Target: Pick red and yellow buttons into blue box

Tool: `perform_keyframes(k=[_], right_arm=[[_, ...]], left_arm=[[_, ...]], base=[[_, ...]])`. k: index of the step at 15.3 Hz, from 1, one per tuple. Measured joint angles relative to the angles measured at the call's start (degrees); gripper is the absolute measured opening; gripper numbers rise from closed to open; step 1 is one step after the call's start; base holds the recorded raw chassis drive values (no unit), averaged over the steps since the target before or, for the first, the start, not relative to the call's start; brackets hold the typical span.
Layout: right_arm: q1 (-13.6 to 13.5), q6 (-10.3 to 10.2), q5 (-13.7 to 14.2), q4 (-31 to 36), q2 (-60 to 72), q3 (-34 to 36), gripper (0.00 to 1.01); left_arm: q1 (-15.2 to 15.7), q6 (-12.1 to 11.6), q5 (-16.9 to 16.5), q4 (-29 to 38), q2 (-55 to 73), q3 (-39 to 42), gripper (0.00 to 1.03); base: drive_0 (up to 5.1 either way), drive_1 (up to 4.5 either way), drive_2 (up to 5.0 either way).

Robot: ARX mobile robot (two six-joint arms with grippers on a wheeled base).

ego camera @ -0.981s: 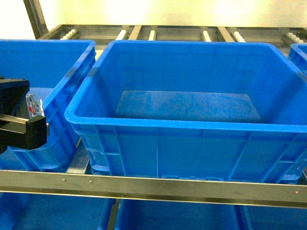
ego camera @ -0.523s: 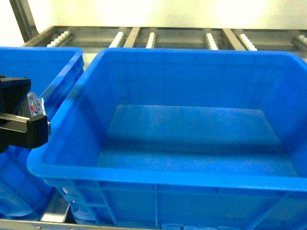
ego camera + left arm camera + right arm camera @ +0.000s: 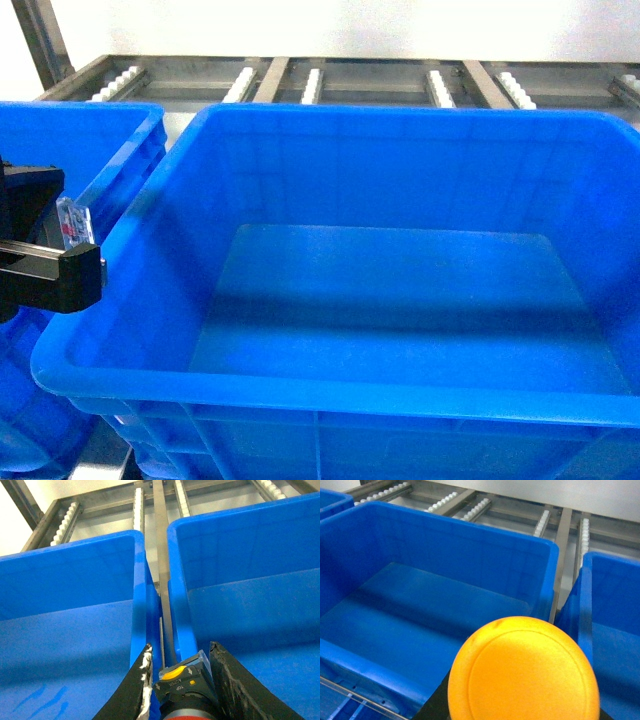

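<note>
The blue box point(image 3: 330, 390) fills most of the head view: deep, thick rolled rim, sloping walls, bare flat floor. It stands just right of the left gripper point(image 3: 50, 265), which sits at the left edge of that view, level with the box's near-left rim. A second blue crate point(image 3: 90, 150) lies behind and below that gripper, its right wall close beside the blue box's left wall. Beyond both runs a metal roller rack point(image 3: 320, 80) with rows of white rollers.

Left wrist view: the left gripper point(image 3: 181, 680) points straight at the narrow gap between the two crates, second crate to its left, blue box point(image 3: 240, 570) to its right, a steel rail point(image 3: 161, 555) running away down the gap. Its two black fingers point(image 3: 235, 685) are set narrowly apart and clamp a push-button switch point(image 3: 186, 682) between them; black body with a yellow marking and a sliver of red at the bottom edge. That is the red button, held near the blue box's left rim, not over its floor.

Right wrist view: the yellow button point(image 3: 522, 672) fills the lower frame, domed cap toward the camera, with the blue box point(image 3: 435, 595) ahead and to its left and another blue crate point(image 3: 615, 610) to its right. The right gripper's fingers are hidden behind the cap; cannot tell how wide they stand.
</note>
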State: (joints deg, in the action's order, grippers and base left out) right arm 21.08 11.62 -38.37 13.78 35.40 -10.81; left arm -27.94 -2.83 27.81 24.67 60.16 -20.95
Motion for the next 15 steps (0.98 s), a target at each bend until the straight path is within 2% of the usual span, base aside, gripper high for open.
perform_keyframes(k=[2,4,7,8,10,12,14,15], right_arm=[[-5.5,0.1,2.8,2.8,5.2,-2.5,0.25],[-10.4,1.1,5.0,5.2,10.6,-5.0,0.25],[-19.2,5.1,10.7,10.4,23.9,-11.1,0.25],[-21.4,6.7,12.7,10.4,28.6,-13.8,0.25],[-25.1,9.9,16.8,12.0,40.4,-20.0,0.25],[-28.0,12.7,19.7,12.4,50.2,-25.5,0.25],[-28.9,14.9,22.4,11.4,59.3,-31.5,0.25],[-28.9,15.4,22.7,7.8,62.6,-34.3,0.25]], left_arm=[[0.0,0.0,0.0,0.0,0.0,0.0,0.29],[0.0,0.0,0.0,0.0,0.0,0.0,0.29],[0.0,0.0,0.0,0.0,0.0,0.0,0.29],[0.0,0.0,0.0,0.0,0.0,0.0,0.29],[0.0,0.0,0.0,0.0,0.0,0.0,0.29],[0.0,0.0,0.0,0.0,0.0,0.0,0.29],[0.0,0.0,0.0,0.0,0.0,0.0,0.29],[0.0,0.0,0.0,0.0,0.0,0.0,0.29]], base=[[0.0,0.00,0.0],[0.0,0.00,0.0],[0.0,0.00,0.0],[0.0,0.00,0.0],[0.0,0.00,0.0],[0.0,0.00,0.0],[0.0,0.00,0.0],[0.0,0.00,0.0]])
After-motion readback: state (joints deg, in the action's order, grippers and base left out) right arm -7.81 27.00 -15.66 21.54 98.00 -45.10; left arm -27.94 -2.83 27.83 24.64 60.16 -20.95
